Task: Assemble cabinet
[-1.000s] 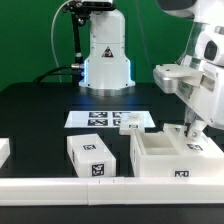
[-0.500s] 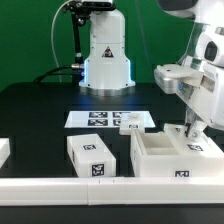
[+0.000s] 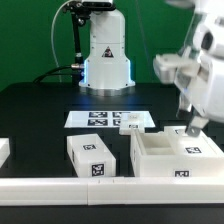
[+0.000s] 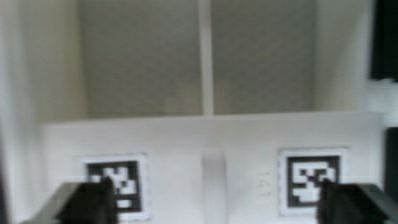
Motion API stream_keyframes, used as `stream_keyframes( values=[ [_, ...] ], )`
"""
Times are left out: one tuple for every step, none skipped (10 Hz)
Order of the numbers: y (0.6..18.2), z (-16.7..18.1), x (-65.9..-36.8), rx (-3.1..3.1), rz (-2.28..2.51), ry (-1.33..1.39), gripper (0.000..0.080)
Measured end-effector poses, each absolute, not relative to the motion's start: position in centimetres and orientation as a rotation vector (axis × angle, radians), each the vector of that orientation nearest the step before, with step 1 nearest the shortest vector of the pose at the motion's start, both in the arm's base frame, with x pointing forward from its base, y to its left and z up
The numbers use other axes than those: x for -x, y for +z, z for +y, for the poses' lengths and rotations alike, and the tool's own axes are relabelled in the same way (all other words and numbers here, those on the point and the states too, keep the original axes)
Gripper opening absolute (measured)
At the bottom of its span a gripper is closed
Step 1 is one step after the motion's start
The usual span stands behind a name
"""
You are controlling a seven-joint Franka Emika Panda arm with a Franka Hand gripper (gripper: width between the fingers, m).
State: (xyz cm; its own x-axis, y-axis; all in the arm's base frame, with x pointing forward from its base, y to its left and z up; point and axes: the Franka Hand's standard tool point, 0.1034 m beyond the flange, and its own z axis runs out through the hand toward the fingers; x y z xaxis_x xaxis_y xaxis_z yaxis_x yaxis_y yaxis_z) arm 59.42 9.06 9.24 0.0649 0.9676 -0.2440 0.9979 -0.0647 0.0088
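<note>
The pincer (image 3: 194, 127) hangs open just above the far right corner of the cabinet (image 3: 172, 157). In the wrist view its two dark fingertips (image 4: 86, 203) stand wide apart with nothing clamped between them (image 4: 222, 205). Below them lies a white panel on top of the cabinet (image 4: 205, 135) carrying two square black-and-white tags. Whether the tips touch that panel cannot be told.

The cabinet is a white box with its open side up. It sits at the exterior view's right, near the front edge of the table (image 3: 40, 110). One tag shows on its front face and two more on the panel covering its right part.

To the exterior view's left of it, and apart from it, a smaller white block (image 3: 92, 156) bears a tag on top and one on its front. Behind both, the marker board (image 3: 100, 118) lies flat, and a small white tagged piece (image 3: 131, 124) rests at its right end. Another white part (image 3: 3, 150) pokes in at the left edge, and a long white rail (image 3: 60, 188) runs along the front.

The table surface is matte black. At its far side stands the arm's white base (image 3: 106, 55), and a green backdrop (image 3: 30, 35) fills the room behind it.
</note>
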Motion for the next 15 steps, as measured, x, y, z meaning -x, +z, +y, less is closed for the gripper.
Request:
stream_keyframes(
  values=[
    [9.4,9.0,-59.5,-2.135,2.044,-0.257,0.0720],
    [9.1,9.0,-59.3,-2.137,2.047,-0.263,0.0775],
    [9.0,9.0,-59.3,-2.137,2.047,-0.264,0.0792],
    [9.0,9.0,-59.3,-2.141,2.042,-0.261,0.0792],
    [9.5,8.7,-58.8,-2.254,1.899,-0.205,0.0799],
    [10.1,8.3,-57.3,-2.424,1.671,-0.195,0.0799],
    [10.2,8.6,-56.9,-2.510,1.537,-0.195,0.0797],
    [9.9,8.6,-57.0,-2.532,1.501,-0.192,0.0797],
    [9.9,8.6,-57.0,-2.563,1.445,-0.186,0.0797],
    [9.9,8.7,-56.9,-2.623,1.341,-0.175,0.0797],
    [9.8,8.5,-56.8,-2.708,1.191,-0.146,0.0797],
    [9.7,7.1,-56.0,-2.813,0.964,-0.111,0.0797],
    [9.5,6.1,-55.0,-2.903,0.711,-0.093,0.0797],
    [9.3,5.5,-54.3,-2.984,0.496,-0.112,0.0797],
    [9.5,5.4,-54.4,-3.060,0.288,-0.129,0.0797]
  ],
)
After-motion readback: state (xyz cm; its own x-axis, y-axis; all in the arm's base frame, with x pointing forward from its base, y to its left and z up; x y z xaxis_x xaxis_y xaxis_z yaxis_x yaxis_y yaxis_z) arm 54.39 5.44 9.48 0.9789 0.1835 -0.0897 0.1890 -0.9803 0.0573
